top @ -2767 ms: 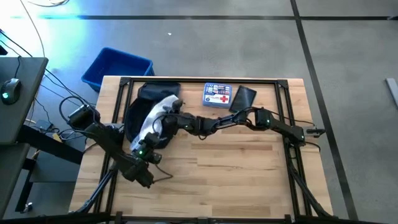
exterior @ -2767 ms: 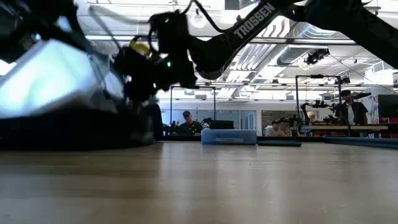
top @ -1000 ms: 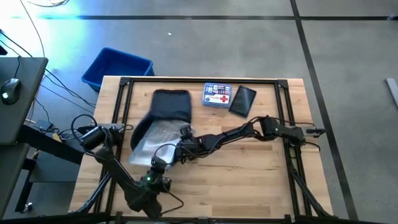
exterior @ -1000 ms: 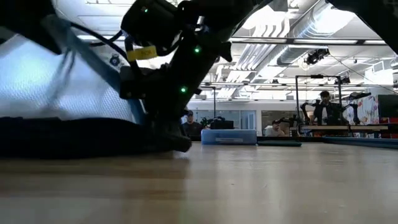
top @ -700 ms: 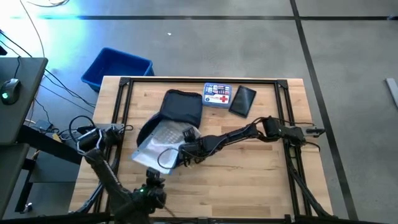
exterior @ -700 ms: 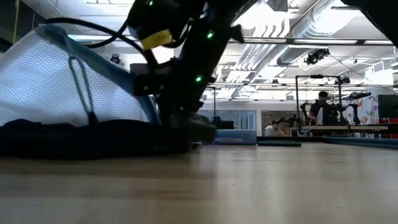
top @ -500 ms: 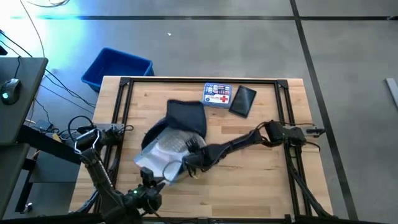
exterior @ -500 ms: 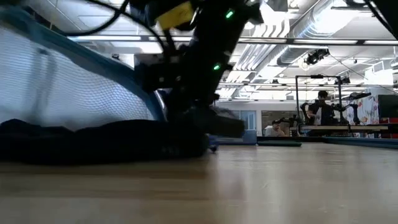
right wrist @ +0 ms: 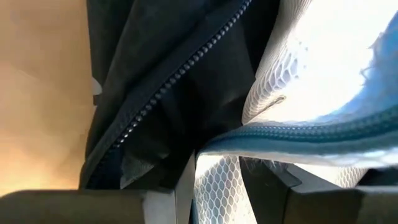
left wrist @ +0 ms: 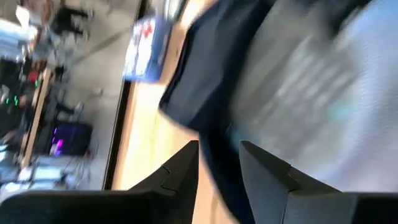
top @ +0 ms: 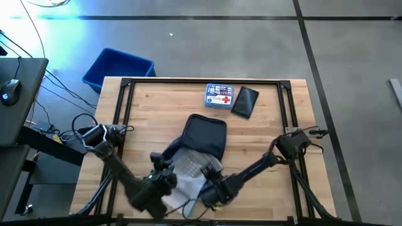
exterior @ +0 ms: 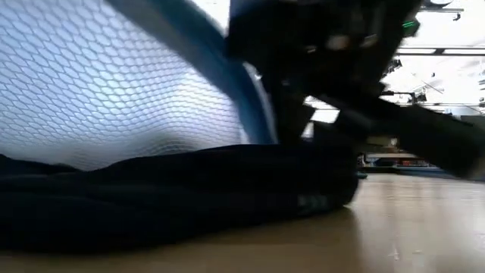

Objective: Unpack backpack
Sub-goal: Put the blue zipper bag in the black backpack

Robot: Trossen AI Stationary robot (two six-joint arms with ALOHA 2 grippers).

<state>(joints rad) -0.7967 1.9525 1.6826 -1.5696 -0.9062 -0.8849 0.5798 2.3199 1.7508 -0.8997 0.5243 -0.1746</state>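
Both grippers dragged the backpack (top: 204,135) toward the surface's near edge; right jaws are part open around the mesh bag's edge, left jaws unclear.

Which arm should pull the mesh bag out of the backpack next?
Right. Its gripper is at the mesh bag, its fingers astride the bag's blue edge. The left gripper is raised above the backpack's left edge.

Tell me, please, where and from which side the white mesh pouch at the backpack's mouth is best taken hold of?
Probably by the blue zipper edge of the mesh pouch: it is a firm band where the netting is loose. It sticks out of the backpack toward the table's near edge, so coming in from that near side seems best, where the right gripper and left gripper already are.
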